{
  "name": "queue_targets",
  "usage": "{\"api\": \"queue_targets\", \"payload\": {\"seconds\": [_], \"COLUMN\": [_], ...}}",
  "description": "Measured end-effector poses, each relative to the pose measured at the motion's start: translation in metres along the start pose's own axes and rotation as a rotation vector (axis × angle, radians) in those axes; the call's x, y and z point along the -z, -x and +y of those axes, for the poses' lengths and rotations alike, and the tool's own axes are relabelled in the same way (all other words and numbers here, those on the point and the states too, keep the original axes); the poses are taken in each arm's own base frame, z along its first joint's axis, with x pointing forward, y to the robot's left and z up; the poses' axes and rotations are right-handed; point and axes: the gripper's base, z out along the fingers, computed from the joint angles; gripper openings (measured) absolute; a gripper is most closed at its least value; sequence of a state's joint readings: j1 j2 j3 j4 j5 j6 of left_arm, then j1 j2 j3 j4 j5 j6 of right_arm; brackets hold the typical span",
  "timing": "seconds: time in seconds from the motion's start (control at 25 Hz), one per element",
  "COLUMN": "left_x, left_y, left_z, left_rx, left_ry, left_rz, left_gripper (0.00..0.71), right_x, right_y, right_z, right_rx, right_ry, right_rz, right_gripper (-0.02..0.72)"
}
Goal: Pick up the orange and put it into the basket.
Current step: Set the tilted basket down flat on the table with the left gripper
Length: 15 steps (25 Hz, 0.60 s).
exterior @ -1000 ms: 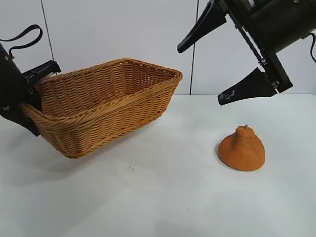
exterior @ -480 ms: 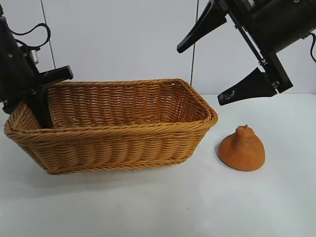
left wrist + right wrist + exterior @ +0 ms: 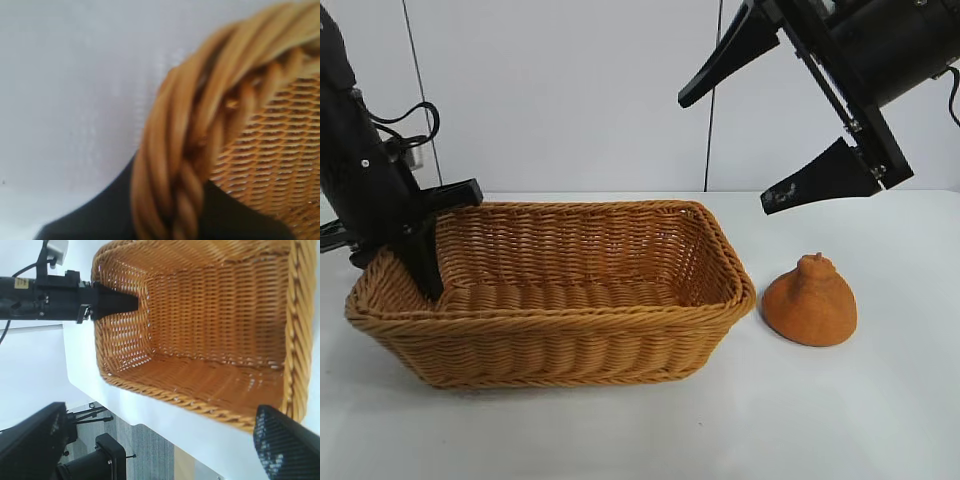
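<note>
Exterior view: my left claw [image 3: 405, 270] is clamped on the braided rim at the left short end of the basket [image 3: 580, 340], one finger inside against the wall, the other outside. The basket sits flat on the white table [image 3: 650, 430], its long side facing the camera. The orange [image 3: 810, 302] rests on the table just beside the basket's right end, apart from it and untouched. My right claw [image 3: 775, 150] hangs above the orange with its two fingers spread wide and nothing between them.

Progress, as I judge it: the basket is placed and steadied, but the orange is not yet picked up, so both the grasp and the drop into the basket remain.

Limits of view: my left wrist view shows only a blurred stretch of rim pinched between dark fingers [image 3: 235, 215], so the depth of the grip cannot be read. My right wrist view shows the empty basket interior [image 3: 210, 340] and two fingertips [image 3: 285, 445], but not the orange. Both arms are cut off by the edges of the exterior view.
</note>
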State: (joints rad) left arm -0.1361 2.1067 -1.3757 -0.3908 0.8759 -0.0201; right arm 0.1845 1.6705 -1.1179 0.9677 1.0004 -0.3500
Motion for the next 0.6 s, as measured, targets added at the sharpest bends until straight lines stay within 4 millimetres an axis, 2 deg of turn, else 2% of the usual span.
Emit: {"api": "queue_targets", "payload": {"seconds": [0.24,0.32,0.36,0.52,0.6], "left_x": [-0.0078,-0.0078,-0.0078,-0.0059,0.0015], "left_y": [0.0019,0.0019,0.0018,0.0014,0.0010], "left_z": [0.0021,0.0019,0.0017,0.0005,-0.0014], "left_rx": [-0.017,-0.018,-0.017,-0.016,-0.029], "left_ry": [0.000,-0.001,-0.003,-0.009,-0.006], "left_rz": [-0.003,-0.002,-0.001,0.007,0.001], "left_gripper": [0.090,0.123,0.178,0.515,0.603], "right_x": [0.0000,0.0000,0.0000,0.0000,0.0000], "right_y": [-0.0002,-0.0002,-0.0003,-0.0007,-0.0008], "right_z": [0.0001,0.0001,0.0001,0.0003,0.0003], "right_rx": [0.000,0.000,0.000,0.000,0.000], "right_ry": [0.001,0.001,0.001,0.003,0.003], "right_rz": [0.002,0.002,0.003,0.008,0.009], "right_gripper": [0.694,0.694,0.694,0.694,0.694]}}
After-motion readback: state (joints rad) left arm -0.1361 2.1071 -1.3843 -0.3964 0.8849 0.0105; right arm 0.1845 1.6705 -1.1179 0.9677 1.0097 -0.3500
